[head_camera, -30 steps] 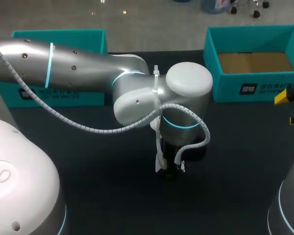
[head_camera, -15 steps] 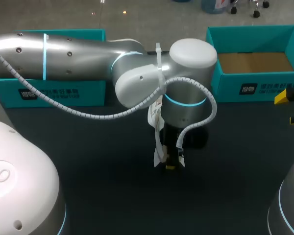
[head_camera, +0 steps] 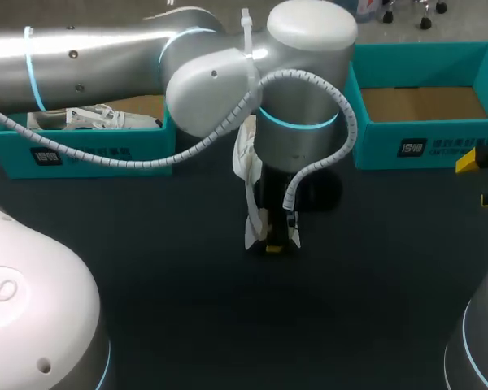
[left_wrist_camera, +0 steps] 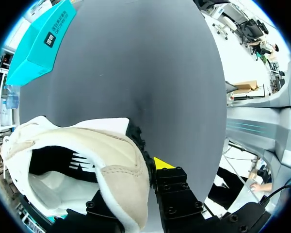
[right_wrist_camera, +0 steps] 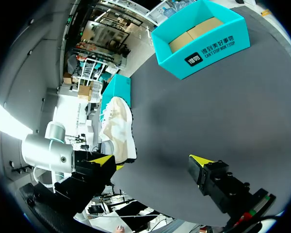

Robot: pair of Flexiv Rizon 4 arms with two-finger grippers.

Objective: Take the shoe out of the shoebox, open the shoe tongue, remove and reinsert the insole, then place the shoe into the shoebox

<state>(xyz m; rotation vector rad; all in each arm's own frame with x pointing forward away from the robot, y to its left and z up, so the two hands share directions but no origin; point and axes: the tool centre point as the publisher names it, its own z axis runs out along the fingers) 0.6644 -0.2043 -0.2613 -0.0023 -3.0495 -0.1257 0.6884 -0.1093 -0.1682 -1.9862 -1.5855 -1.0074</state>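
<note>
Two teal shoeboxes stand on the far side of the dark table (head_camera: 187,325). Taking the table's middle in the head view as our dial, the left shoebox (head_camera: 81,153) sits at about ten o'clock and holds a second shoe (head_camera: 93,119), pale and laced, lying inside it; the right shoebox (head_camera: 423,146) sits at about two o'clock and shows us its brown cardboard floor. Our left arm (head_camera: 89,57) comes in from nine o'clock and reaches to the middle of the table, between the two boxes and nearer to us than both; the left gripper (head_camera: 273,244) points down at the tabletop. It is clenched on the shoe (left_wrist_camera: 87,155), a white and beige one, with a finger on either side of the heel wall and the shoe's opening turned toward the wrist camera. The shoe is out of both boxes and over the dark surface; we cannot tell whether it touches the table. The right gripper (right_wrist_camera: 153,160) waits at three o'clock by the table's edge, well apart from the shoe; its fingers are released and spread wide over bare tabletop.
</note>
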